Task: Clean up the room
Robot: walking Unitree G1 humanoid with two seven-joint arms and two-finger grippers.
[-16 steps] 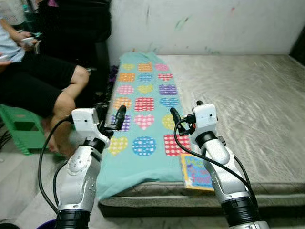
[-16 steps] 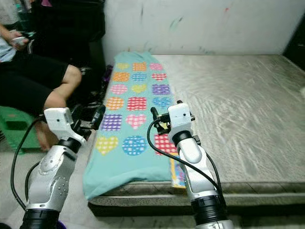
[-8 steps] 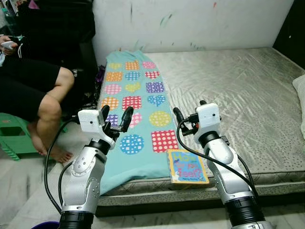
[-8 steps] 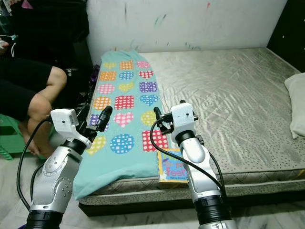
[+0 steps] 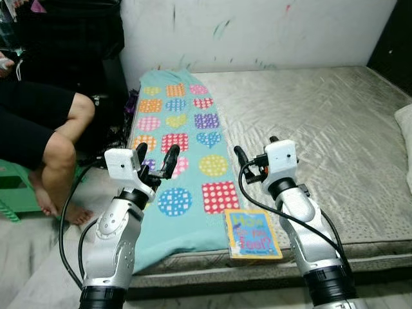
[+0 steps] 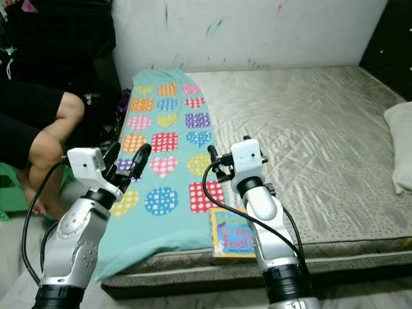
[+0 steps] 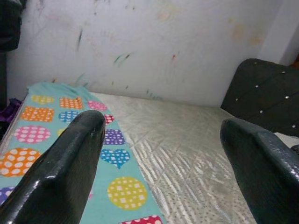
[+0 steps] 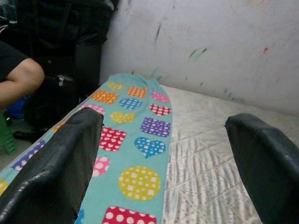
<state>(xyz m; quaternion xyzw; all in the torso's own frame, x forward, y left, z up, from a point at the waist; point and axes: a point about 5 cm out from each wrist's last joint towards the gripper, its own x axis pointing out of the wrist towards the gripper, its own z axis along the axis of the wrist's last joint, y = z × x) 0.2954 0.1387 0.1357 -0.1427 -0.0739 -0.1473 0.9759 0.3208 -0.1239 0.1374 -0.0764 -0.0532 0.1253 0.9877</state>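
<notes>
Since the earlier frames our head camera has swung toward the right and we see more of the bed: the book (image 5: 252, 234) now shows whole at the mattress edge, and a pillow (image 6: 400, 147) has come into view at the far right, while the seated person (image 5: 40, 138) has slid toward the left edge of the picture. Our arms keep the same raised pose in front of us. Our left gripper (image 5: 156, 159) hovers with its two black fingers spread apart and nothing between them, above the left edge of the teal blanket (image 5: 187, 154) with its coloured hearts, circles and squares. Our right gripper (image 6: 214, 159) also hovers by the blanket's right edge, further toward the middle of the bed, and its wrist view shows its fingers (image 8: 58, 163) wide apart and holding nothing. The book lies flat just below and in front of our right gripper, beside the blanket's near right corner, at the front edge of the mattress (image 5: 322, 122). The blanket runs lengthwise away from both grippers toward the scribbled white wall (image 7: 154, 42). The person sits on a green stool (image 5: 13, 187) to the left of our left gripper, bare feet on the floor.
</notes>
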